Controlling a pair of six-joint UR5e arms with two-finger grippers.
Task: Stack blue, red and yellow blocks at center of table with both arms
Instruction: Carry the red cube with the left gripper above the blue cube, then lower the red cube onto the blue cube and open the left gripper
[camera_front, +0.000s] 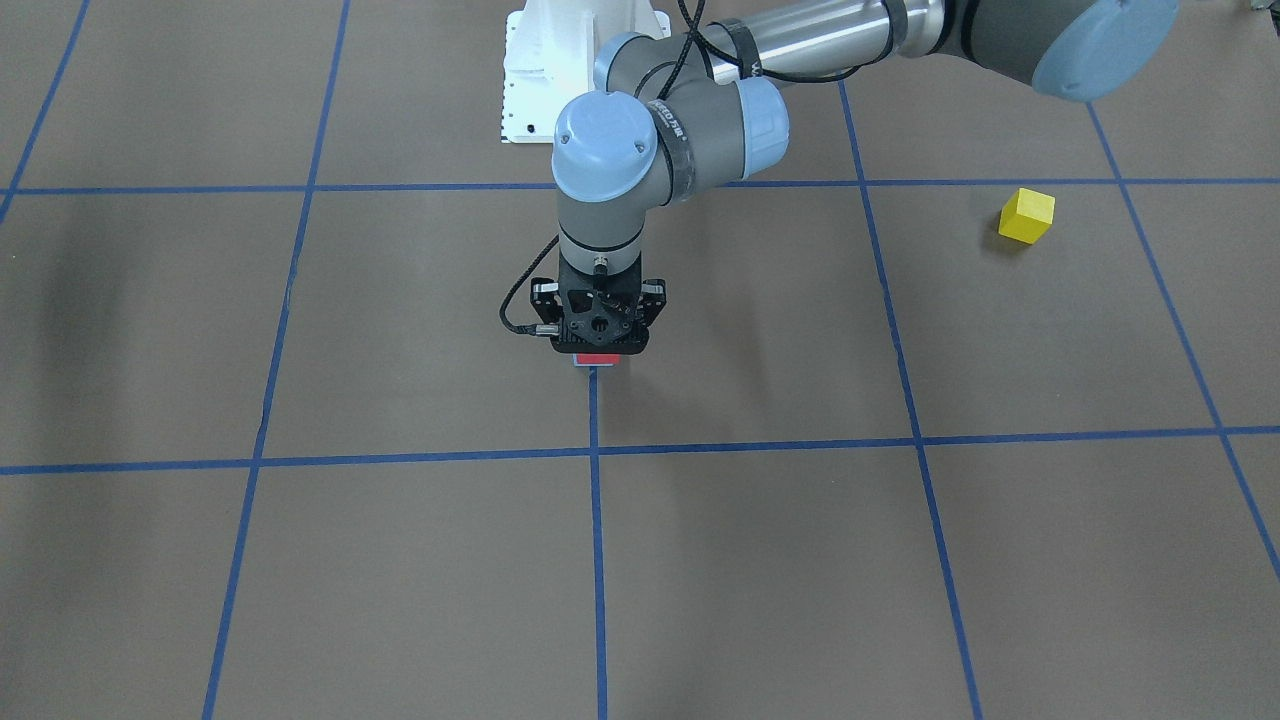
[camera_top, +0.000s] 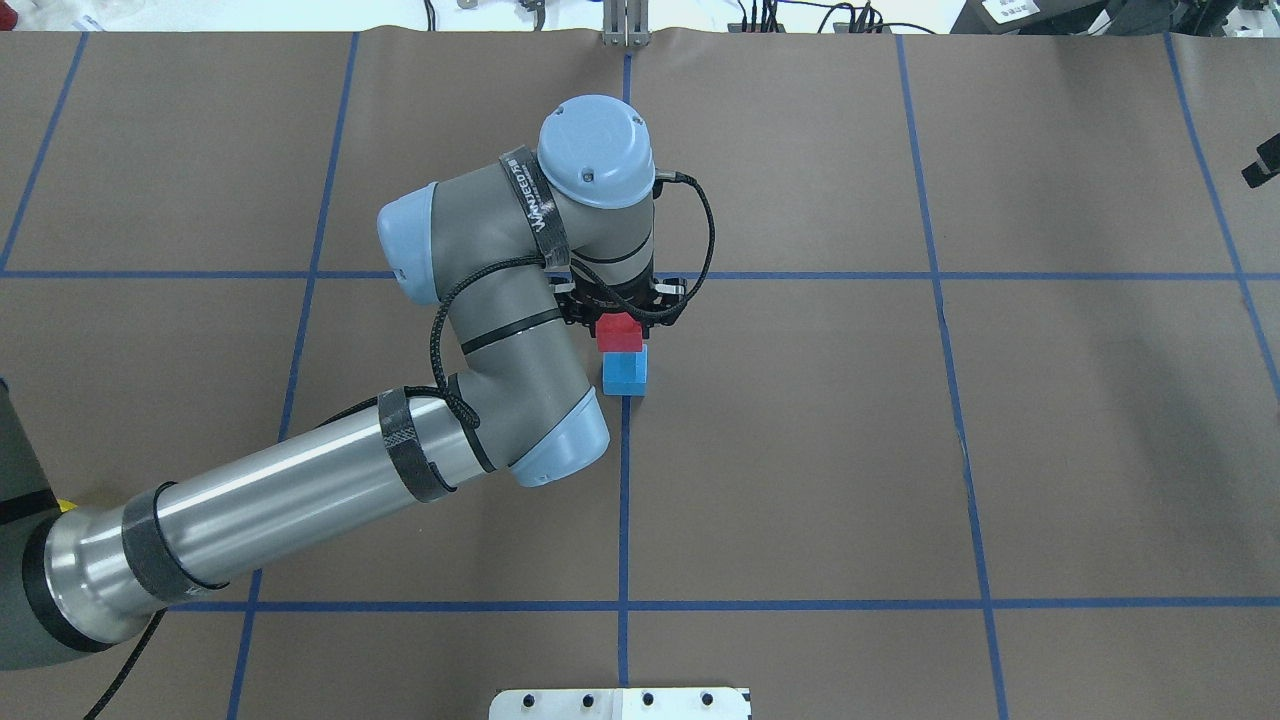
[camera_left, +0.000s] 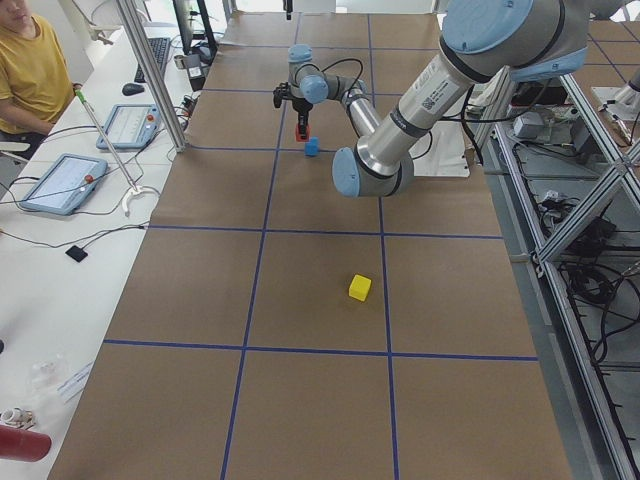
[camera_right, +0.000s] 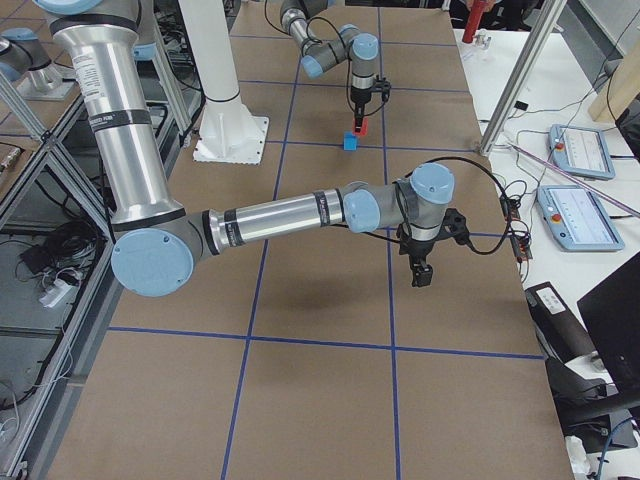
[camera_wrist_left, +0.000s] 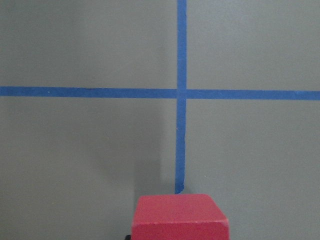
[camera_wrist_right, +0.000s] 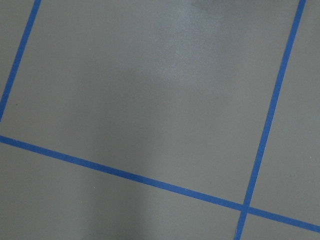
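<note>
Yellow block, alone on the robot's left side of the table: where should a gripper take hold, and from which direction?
Come straight down and close on two opposite side faces of the yellow block. It is a cube lying flat on the table, seemingly turned slightly off the tape lines, so rotate the jaws to match. Nothing stands beside it.

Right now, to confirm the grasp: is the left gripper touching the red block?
Touching. The overhead view shows the left gripper clamped on the sides of the red block.
</note>
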